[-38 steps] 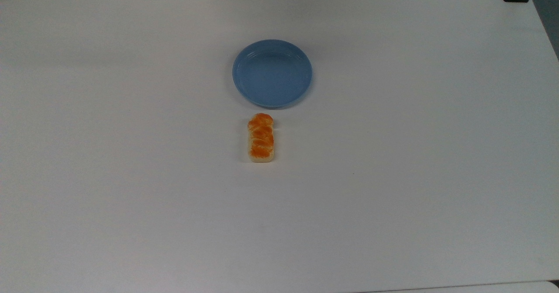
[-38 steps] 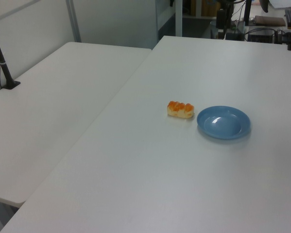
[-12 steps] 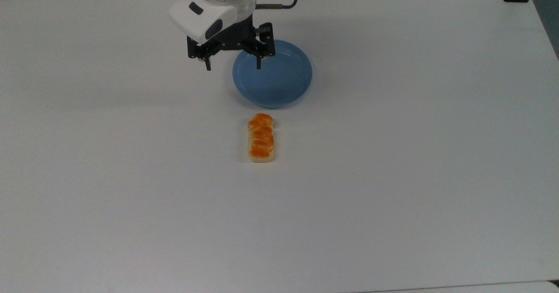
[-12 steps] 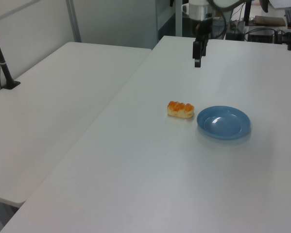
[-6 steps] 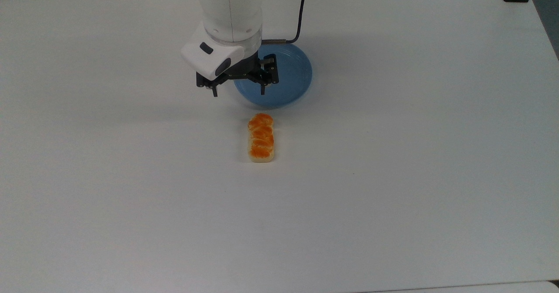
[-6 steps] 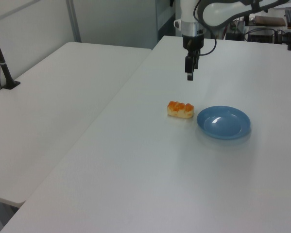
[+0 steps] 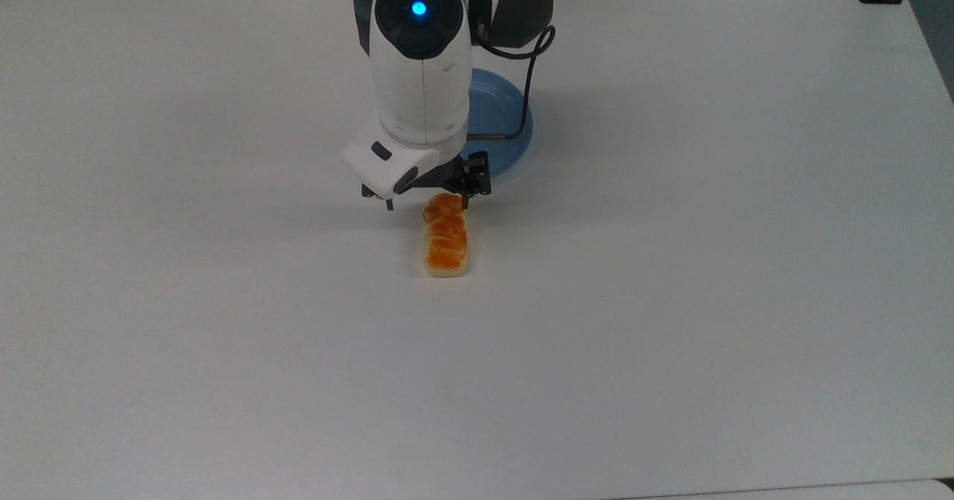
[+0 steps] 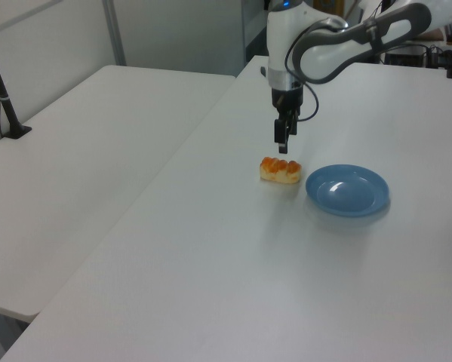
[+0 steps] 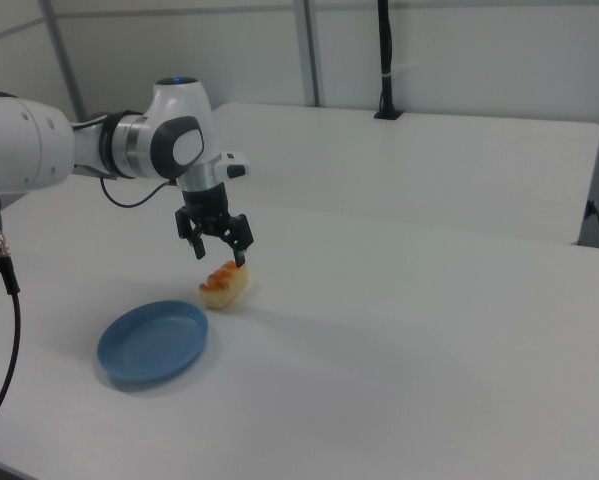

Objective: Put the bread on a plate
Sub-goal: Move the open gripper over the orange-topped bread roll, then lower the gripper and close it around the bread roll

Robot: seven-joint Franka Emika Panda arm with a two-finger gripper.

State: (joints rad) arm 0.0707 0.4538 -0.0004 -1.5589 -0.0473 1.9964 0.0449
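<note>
Top view: white table point(image 7: 708, 299), its left half bare. Near the middle, toward the far edge, the tool point(image 7: 426, 200) hangs over the far end of the bread point(image 7: 446, 243), fingers spread wide, gripping nothing. One fingertip sits off the bread's left side, the other at its right. The bread lies flat on the table, long axis running toward the near edge. The arm's white body hides most of the plate point(image 7: 514, 138); a blue crescent shows just right of it, beyond the bread.

Left view: the whole plate point(image 8: 347, 189) is exposed, empty, just beside the bread point(image 8: 280, 170) on the left view's right; whether they touch cannot be told. The tool point(image 8: 282, 141) is clearly above the bread, a gap under its tips. A second table point(image 8: 75, 166) abuts at the left view's left.

Right view: the open fingers read plainly, the tool point(image 9: 219, 246) straddling the air over the bread point(image 9: 225, 284); the plate point(image 9: 153, 342) lies toward the near edge, on the right view's left.
</note>
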